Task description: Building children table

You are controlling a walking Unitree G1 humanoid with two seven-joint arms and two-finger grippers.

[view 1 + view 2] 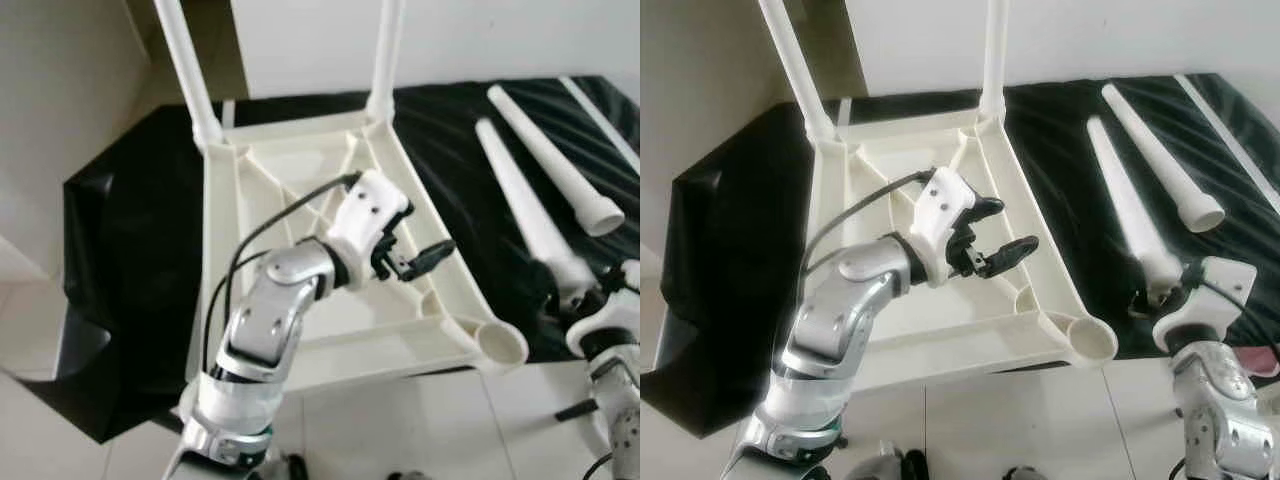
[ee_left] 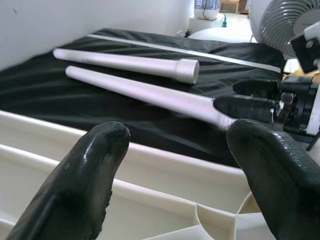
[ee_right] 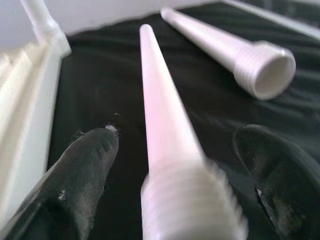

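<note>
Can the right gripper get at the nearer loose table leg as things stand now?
Probably yes. The right gripper is open, with one finger on each side of the nearer leg's threaded end, and nothing lies between them on the black sheet.

No text, label, brand, number or sign can be read anywhere in front of me.
</note>
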